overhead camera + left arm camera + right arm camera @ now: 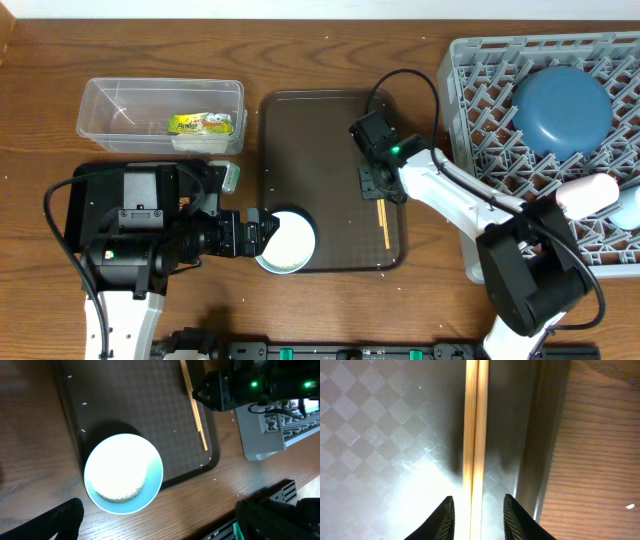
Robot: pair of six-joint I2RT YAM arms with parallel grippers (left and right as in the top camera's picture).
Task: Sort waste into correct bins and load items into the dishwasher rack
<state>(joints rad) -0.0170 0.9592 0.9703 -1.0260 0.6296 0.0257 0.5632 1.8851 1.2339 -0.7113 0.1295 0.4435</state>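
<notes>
The two thin wooden chopsticks (476, 435) lie pale and close together on the dark tray (375, 430). The right hand (477, 505) is released astride them, and the left hand (266, 234) is wide released.

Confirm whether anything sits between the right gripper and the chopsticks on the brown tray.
Nothing visible. The chopsticks lie flat on the brown tray, directly between the right gripper's open fingers, with a gap on each side. Only the tray's raised rim runs close alongside.
</notes>
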